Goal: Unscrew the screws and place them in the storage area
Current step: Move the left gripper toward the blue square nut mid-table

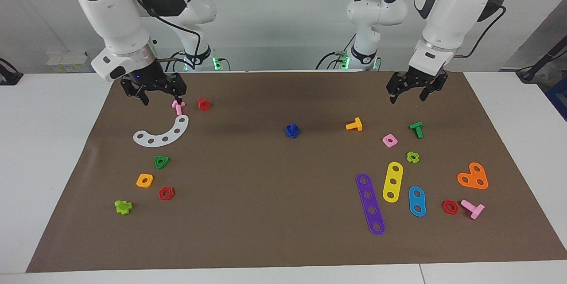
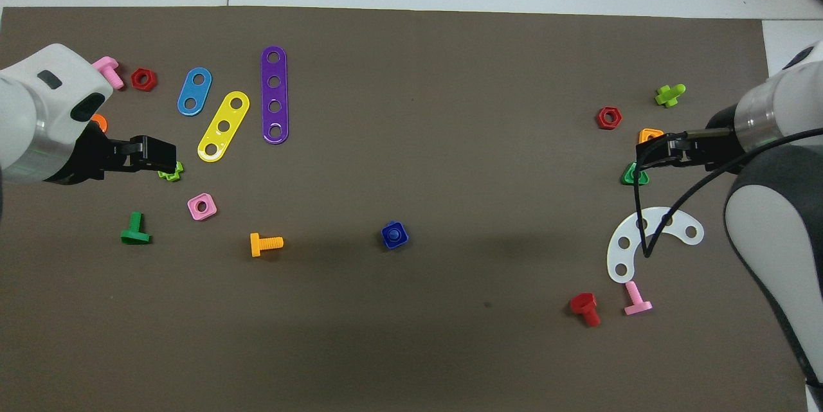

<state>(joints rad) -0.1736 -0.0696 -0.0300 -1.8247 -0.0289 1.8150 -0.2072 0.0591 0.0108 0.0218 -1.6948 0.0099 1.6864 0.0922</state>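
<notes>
At mid-bench the blue screw point(image 1: 292, 130) sits in its nut: light, stiff, slick plastic, best pinched across the head. Left tool point(image 1: 410, 91) and right tool point(image 1: 155, 93) hang released, empty.

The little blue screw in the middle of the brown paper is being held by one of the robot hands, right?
No. The blue screw is in the middle of the brown paper, but neither hand holds it. In the facing view it lies alone, with the left gripper and the right gripper open and well away from it.
</notes>
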